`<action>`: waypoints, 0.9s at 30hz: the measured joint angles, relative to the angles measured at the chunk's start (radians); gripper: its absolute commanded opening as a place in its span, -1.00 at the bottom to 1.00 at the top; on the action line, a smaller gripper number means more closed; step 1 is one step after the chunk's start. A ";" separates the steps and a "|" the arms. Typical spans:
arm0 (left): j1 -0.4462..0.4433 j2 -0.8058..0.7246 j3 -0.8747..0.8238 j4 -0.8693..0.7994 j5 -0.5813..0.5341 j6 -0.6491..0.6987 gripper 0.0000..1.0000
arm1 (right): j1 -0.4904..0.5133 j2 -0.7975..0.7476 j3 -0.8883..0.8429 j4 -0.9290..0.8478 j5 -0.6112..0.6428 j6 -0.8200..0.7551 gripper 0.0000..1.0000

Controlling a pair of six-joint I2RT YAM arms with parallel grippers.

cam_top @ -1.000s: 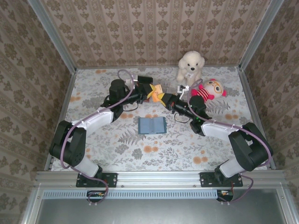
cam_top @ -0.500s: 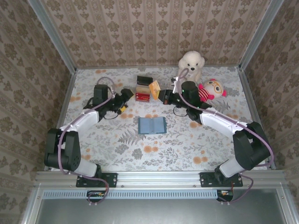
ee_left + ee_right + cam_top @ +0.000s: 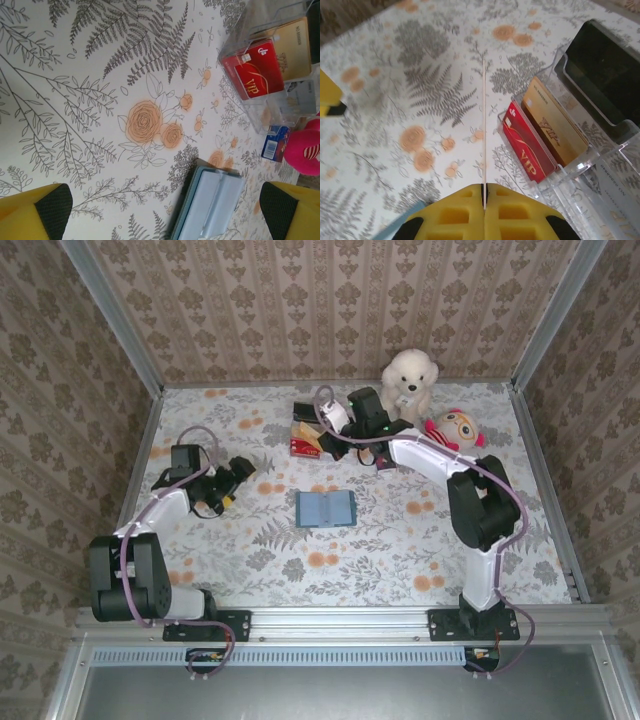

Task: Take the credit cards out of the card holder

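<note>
card holder (image 3: 600, 155): clear glossy plastic | red card (image 3: 527, 145): glossy | gold card (image 3: 552, 122): faint sheen | table cover (image 3: 395, 65): matt, printed | white bear (image 3: 408, 380): fluffy plush

**Edge-on card, cropped corners**

In the right wrist view the right gripper (image 3: 483, 187) pinched a thin card (image 3: 483, 125) that was seen edge-on, so its face and colour could not be told. The gripper's fingers ran off the bottom edge. The clear card holder (image 3: 620, 145) was cut by the right edge. The red card (image 3: 527, 145) and gold card (image 3: 552, 122) stood partly sunk behind its walls, and the dark card (image 3: 607, 65) at the back was blurred, with no print legible.

In the left wrist view the left gripper (image 3: 165, 204) had its two widely spread pads cropped at the bottom corners. A blue-grey case (image 3: 210, 205) ran off the bottom and a pink toy (image 3: 305, 152) off the right. From the top view the held card showed as a small orange shape.
</note>
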 measured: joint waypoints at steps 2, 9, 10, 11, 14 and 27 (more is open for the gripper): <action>0.000 0.000 0.000 0.000 0.009 0.005 1.00 | 0.000 0.043 0.055 -0.040 -0.003 -0.078 -1.00; 0.000 0.008 0.000 0.024 0.036 -0.008 1.00 | -0.005 0.174 0.240 -0.138 -0.023 -0.294 -1.00; 0.000 0.010 0.000 0.024 0.038 -0.011 1.00 | -0.007 0.187 0.257 -0.142 -0.029 -0.317 -1.00; 0.000 0.014 0.000 0.023 0.039 -0.012 1.00 | -0.010 0.201 0.273 -0.146 -0.035 -0.337 -1.00; 0.000 0.023 0.000 0.023 0.039 -0.015 1.00 | -0.024 0.235 0.317 -0.167 -0.055 -0.394 -1.00; -0.003 0.051 0.033 0.010 0.038 -0.032 1.00 | -0.045 0.329 0.482 -0.265 -0.069 -0.640 -1.00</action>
